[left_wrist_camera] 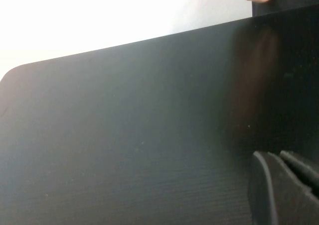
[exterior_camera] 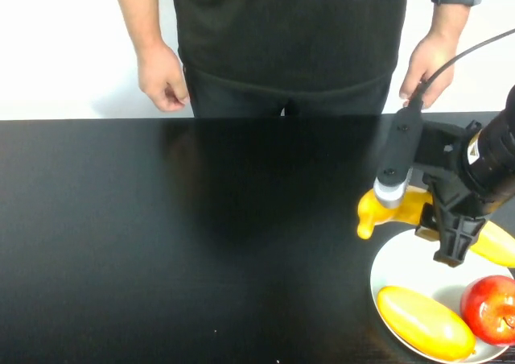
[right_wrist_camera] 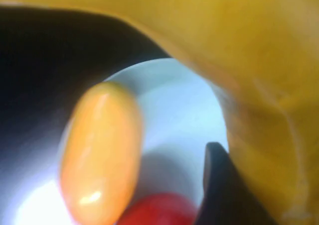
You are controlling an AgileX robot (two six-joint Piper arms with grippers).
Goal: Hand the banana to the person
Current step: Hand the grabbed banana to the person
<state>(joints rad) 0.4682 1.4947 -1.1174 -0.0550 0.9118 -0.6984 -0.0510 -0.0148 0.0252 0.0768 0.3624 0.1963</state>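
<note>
Your right gripper [exterior_camera: 441, 219] is clamped around the banana [exterior_camera: 386, 209] at its middle, above the white plate's [exterior_camera: 394, 261] rim, so the ends stay free for the person [exterior_camera: 290, 34] to take. The right wrist view shows the banana pressed against a finger [right_wrist_camera: 219, 185], above the oval fruit [right_wrist_camera: 99, 150] and apple [right_wrist_camera: 154, 210]. The left gripper [left_wrist_camera: 284, 185] hangs over bare table [left_wrist_camera: 124, 135]; it is shut.

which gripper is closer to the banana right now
Right. The right gripper is shut on the banana above the white plate. The left gripper is out of the high view, over bare table.
</note>
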